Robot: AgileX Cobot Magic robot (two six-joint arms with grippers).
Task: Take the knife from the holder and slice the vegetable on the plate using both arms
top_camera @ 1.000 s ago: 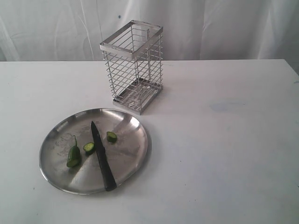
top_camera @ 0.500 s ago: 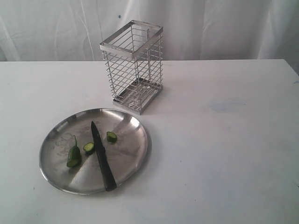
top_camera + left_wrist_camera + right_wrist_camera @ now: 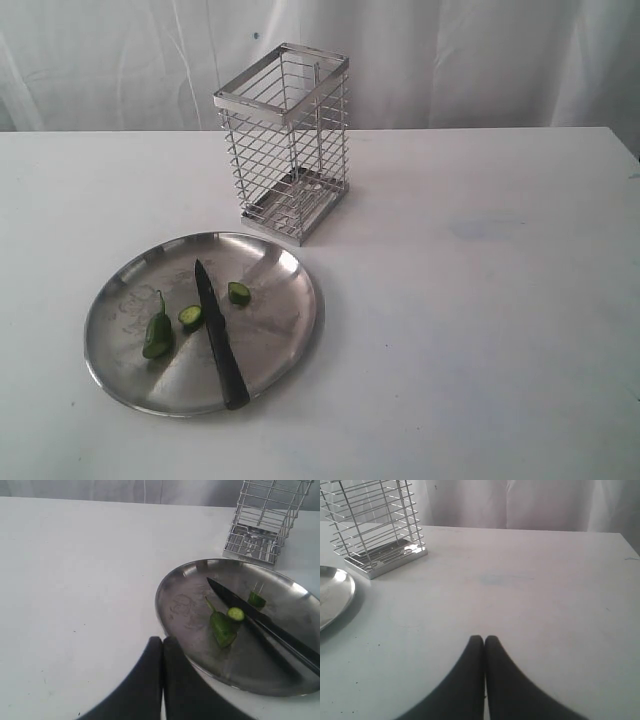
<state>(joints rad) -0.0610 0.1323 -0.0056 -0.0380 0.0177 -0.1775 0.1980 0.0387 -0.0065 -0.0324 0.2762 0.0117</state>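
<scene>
the left pincer point(image 3: 162, 641) is fully closed, its two fingers pressed together with nothing between them, over the bare table point(image 3: 480, 300) just beside the plate point(image 3: 275, 325). the right pincer point(image 3: 484, 640) is closed and empty too, over the table well apart from the plate. the knife point(image 3: 220, 338) lies flat on the plate, handle at the rim. the vegetable point(image 3: 157, 335) lies beside the blade, with two cut pieces point(image 3: 191, 317) near it. the holder point(image 3: 285, 140) stands upright behind the plate.
</scene>
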